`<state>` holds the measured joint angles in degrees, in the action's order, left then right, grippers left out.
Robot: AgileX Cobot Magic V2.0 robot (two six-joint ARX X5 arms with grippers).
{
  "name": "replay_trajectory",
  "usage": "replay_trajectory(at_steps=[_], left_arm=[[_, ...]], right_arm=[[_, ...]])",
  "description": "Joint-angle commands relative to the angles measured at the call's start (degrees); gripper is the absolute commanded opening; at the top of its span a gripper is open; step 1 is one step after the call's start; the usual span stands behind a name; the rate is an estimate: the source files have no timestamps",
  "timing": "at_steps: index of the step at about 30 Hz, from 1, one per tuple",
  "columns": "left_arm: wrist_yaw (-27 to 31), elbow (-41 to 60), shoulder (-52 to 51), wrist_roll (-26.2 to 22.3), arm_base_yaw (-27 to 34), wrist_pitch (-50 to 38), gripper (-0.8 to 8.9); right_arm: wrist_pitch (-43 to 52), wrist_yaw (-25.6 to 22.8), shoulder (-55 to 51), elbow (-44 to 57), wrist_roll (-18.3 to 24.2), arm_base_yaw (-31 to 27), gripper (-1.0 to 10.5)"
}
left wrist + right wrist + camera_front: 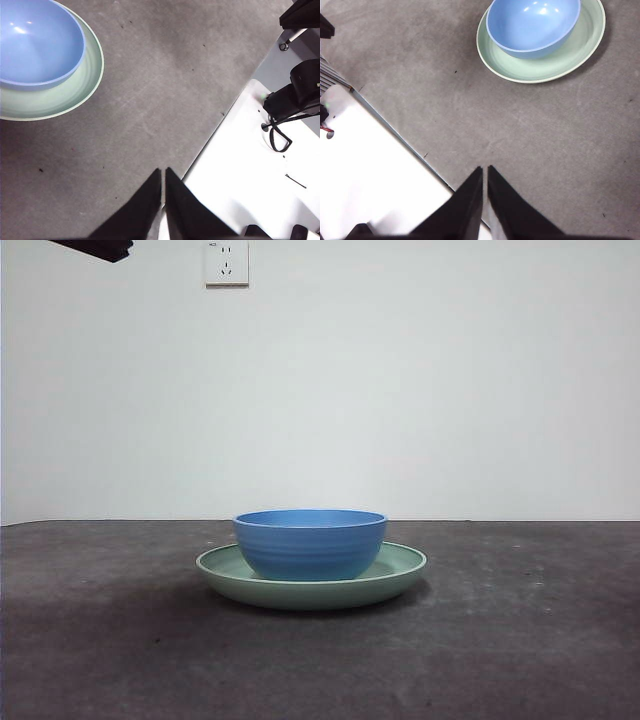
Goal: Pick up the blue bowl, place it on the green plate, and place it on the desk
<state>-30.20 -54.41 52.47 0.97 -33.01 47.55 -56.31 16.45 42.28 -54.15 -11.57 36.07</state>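
Plain white wall (420,390) with one white socket (226,262) high up.

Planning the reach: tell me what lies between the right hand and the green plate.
Only bare desk lies between the right hand and green plate, per the right wrist view.

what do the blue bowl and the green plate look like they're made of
Blue bowl: probably glazed ceramic or hard plastic; it looks smooth, with bright glints inside and faint ridges round the wall. Green plate: likely the same kind of ware, satin and evenly coloured, with a soft sheen on its rim. The pictures cannot settle which.
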Motion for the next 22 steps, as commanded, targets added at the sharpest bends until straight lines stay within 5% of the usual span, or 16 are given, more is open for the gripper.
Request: replay_trajectory(at_steps=[1,14,16,22], left_arm=[[-0.28,-0.46,0.26,-0.09,-0.33,-0.52,0.13],[-0.26,-0.46,0.07,-0.15,-0.33,-0.68,0.13],[0.94,-0.46,-1.29,-2.99,0.26,-1.33,0.13],[8.66,-0.17,-9.22,-6.93,8.37,-16.26,0.13]], right_arm=[[0.57,0.0,0.28,-0.26,0.63,0.55,0.1],[0.57,0.0,0.28,-0.26,0.63,0.55,0.1],[0.57,0.0,0.28,-0.26,0.63,0.55,0.1],[0.57,0.0,0.28,-0.26,0.63,0.55,0.1]])
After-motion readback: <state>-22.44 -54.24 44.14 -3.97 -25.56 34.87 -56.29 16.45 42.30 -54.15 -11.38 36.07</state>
